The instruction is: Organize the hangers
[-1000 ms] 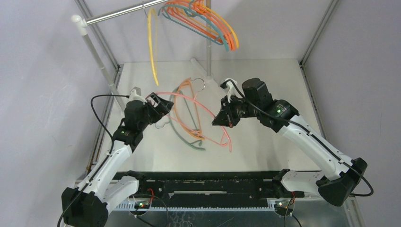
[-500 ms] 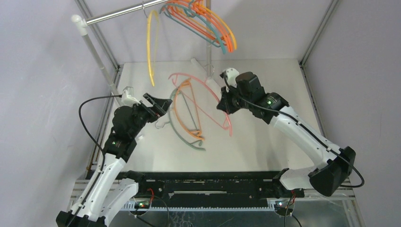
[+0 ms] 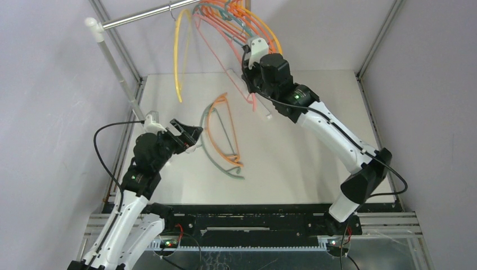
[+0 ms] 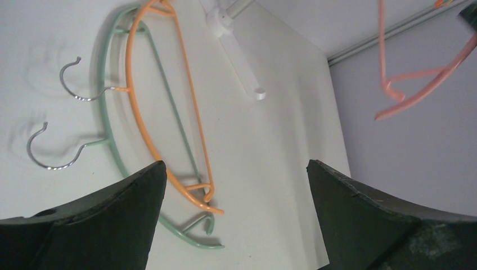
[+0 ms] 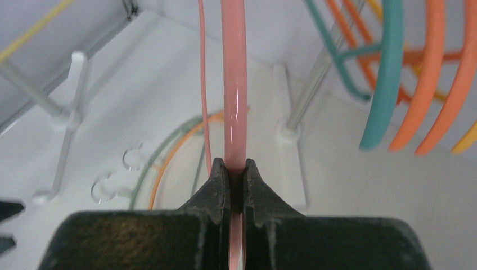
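Your right fingers (image 5: 220, 185) pinch the pink hanger (image 5: 234, 84) tight, raised beside the hung hangers (image 5: 388, 73) on the rail (image 3: 143, 16). Its hook could snag them and tangle. Your left fingers (image 4: 140, 191) gape wide and empty above the orange hanger (image 4: 147, 135) and green hanger (image 4: 111, 149) on the worktop (image 4: 270, 140).

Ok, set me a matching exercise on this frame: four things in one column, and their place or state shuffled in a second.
Things:
1. pink hanger
2. yellow hanger
3. orange hanger in the left wrist view
4. left gripper

Place or state:
A. lying on the table
B. open, holding nothing
C. clamped in the right gripper
D. hanging from the rail

Pairs: 1-C, 2-D, 3-A, 4-B
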### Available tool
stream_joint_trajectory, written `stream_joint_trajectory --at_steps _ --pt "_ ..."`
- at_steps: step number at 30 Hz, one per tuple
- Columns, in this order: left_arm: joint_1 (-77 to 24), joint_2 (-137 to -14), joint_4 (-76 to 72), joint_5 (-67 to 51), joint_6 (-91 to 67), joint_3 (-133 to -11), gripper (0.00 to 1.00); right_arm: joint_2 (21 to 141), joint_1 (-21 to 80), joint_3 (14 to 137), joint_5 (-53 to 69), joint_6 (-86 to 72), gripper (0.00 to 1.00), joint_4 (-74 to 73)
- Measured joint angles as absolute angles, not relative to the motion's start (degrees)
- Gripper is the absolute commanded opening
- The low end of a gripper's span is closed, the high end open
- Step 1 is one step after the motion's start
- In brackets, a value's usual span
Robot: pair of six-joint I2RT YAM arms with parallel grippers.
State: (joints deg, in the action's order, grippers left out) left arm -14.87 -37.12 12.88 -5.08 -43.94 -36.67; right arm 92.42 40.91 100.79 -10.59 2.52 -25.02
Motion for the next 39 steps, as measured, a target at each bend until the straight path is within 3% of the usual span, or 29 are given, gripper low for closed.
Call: stream_joint_trajectory --at_steps 20,32,35,39 --pt "-14.4 -37.5 16.1 -4.7 -41.4 -34.7 0.99 117.4 42.7 131.4 -16.9 11.3 0.0 -16.1" --pt "-13.6 -38.4 17.8 -4.9 -40.9 -34.8 0.99 126.7 42.7 138.4 -15.7 12.5 0.0 -10.9" --pt "-13.1 -39.0 18.0 -5.0 -40.9 -34.8 0.99 128.7 42.7 140.0 -15.7 12.5 0.04 -9.4" --pt "-12.4 -39.4 18.4 -5.4 -40.4 -34.8 0.99 129.9 42.5 141.2 -15.4 12.8 0.24 -8.9"
